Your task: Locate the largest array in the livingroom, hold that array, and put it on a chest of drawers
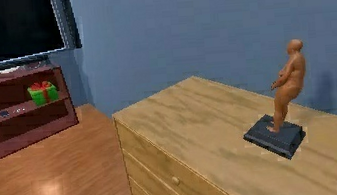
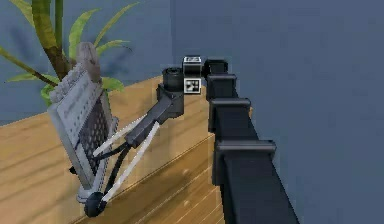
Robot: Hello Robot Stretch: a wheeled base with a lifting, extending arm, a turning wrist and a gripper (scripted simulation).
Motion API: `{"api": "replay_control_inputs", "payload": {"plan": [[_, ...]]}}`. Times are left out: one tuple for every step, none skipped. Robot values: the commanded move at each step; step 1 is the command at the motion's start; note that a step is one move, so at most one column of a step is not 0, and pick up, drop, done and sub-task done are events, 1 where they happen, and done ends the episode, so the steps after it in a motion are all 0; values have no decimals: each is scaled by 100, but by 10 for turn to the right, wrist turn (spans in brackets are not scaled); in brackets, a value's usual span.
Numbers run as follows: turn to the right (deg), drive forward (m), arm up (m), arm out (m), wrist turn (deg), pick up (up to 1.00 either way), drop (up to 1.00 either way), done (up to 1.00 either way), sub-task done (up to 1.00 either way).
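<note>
Tool [image 2: 98, 179] near tilted grey gridded array [image 2: 78, 120]

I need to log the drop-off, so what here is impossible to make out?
1. Arm side view: whether the gripper holds the grey gridded panel or it rests on the wooden top; the two overlap.
2. Arm side view: the plant base, hidden behind the panel.
3. Forward view: the dark screen, cut off by the top and left edges.

On my arm side view, the array [image 2: 80, 125], a flat grey panel gridded with dark cells, stands tilted on edge over the chest [image 1: 183, 114], a light wooden piece with a broad plank top. Whether panel touches wood, I cannot tell.
</note>
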Motion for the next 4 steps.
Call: {"api": "replay_control_inputs", "payload": {"plan": [[0, 0, 0, 0, 390, 0, 0, 0, 0], [0, 0, -12, 0, 0, 0, 0, 0, 0], [0, 0, 0, 0, 0, 0, 100, 0, 0], [0, 0, 10, 0, 0, 0, 0, 0, 0]]}}
